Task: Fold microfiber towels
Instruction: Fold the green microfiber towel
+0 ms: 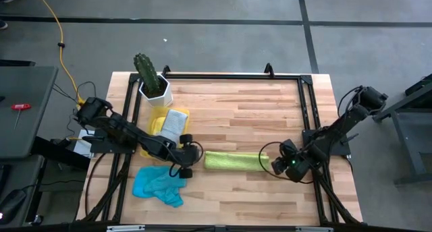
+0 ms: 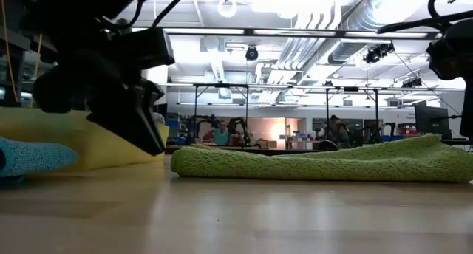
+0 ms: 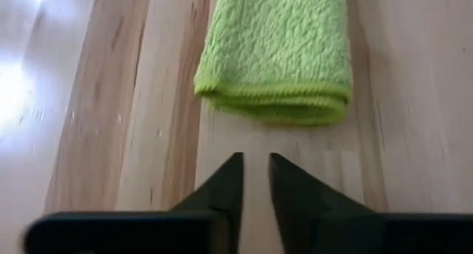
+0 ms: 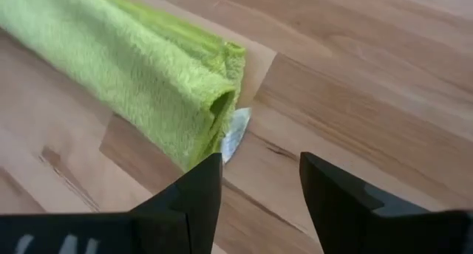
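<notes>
The lime green microfiber towel [image 1: 235,160] lies folded into a long narrow strip on the wooden counter [image 1: 270,104], a little toward its near edge and about midway between the two side edges. The left claw [image 3: 255,173] sits just off one short end of the strip, its fingers narrowed to a slim gap and holding nothing. The right claw [image 4: 259,182] sits at the other end, fingers spread with nothing between them, one fingertip just beside the towel's folded edge.

A light blue towel [image 1: 159,185] lies crumpled near the counter's front-left corner. A grey towel [image 1: 174,124] rests on the yellow tray [image 1: 157,126] by the left edge, beside a potted cactus [image 1: 151,77]. No readable writing or labels show anywhere.
</notes>
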Available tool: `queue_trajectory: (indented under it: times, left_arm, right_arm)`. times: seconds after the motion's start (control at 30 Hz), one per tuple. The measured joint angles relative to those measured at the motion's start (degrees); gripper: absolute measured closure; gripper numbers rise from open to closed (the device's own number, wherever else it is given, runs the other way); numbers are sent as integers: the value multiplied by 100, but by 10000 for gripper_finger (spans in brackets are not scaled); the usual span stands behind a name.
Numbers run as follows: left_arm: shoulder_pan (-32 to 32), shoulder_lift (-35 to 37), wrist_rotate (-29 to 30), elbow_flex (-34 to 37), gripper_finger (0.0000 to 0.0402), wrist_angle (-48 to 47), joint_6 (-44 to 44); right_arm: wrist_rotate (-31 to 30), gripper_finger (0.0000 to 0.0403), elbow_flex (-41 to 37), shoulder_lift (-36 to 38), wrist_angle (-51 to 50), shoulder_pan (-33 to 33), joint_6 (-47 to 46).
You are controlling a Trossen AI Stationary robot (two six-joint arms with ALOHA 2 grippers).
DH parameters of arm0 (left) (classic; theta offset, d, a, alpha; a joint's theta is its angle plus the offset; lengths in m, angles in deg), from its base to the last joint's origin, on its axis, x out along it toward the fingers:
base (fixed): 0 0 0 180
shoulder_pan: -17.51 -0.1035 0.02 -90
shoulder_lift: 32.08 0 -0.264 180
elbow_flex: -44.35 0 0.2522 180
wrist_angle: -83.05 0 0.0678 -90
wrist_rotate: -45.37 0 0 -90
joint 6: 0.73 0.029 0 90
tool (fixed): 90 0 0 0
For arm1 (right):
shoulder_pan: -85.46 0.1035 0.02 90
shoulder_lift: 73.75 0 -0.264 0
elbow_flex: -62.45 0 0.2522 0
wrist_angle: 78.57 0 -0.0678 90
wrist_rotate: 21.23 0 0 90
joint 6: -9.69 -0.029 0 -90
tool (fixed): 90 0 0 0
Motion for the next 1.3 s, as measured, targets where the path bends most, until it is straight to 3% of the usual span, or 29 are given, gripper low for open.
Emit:
queue_trajectory:
  times: [0.13,0.5,0.77,1.0,1.17,1.3]
  left_arm:
    - [0,-52,15,-42,395,57,288]
    - [-2,-73,46,-267,401,-208,489]
    - [-141,-80,-69,-1462,401,-2215,754]
    - [-441,-907,-397,-2308,402,-3471,822]
    - [-470,-1630,-391,-2620,401,-3525,820]
    - [-457,-1782,-307,-2761,401,-3557,772]
  right_arm:
    - [97,229,0,0,121,-105,-329]
    - [156,229,-1,-4,291,-400,-260]
    - [346,229,-2,-4,291,-441,-268]
    - [346,229,-2,-4,291,-441,-347]
    - [346,229,-2,-4,326,-441,-432]
    - [338,229,-2,-9,529,-441,-427]
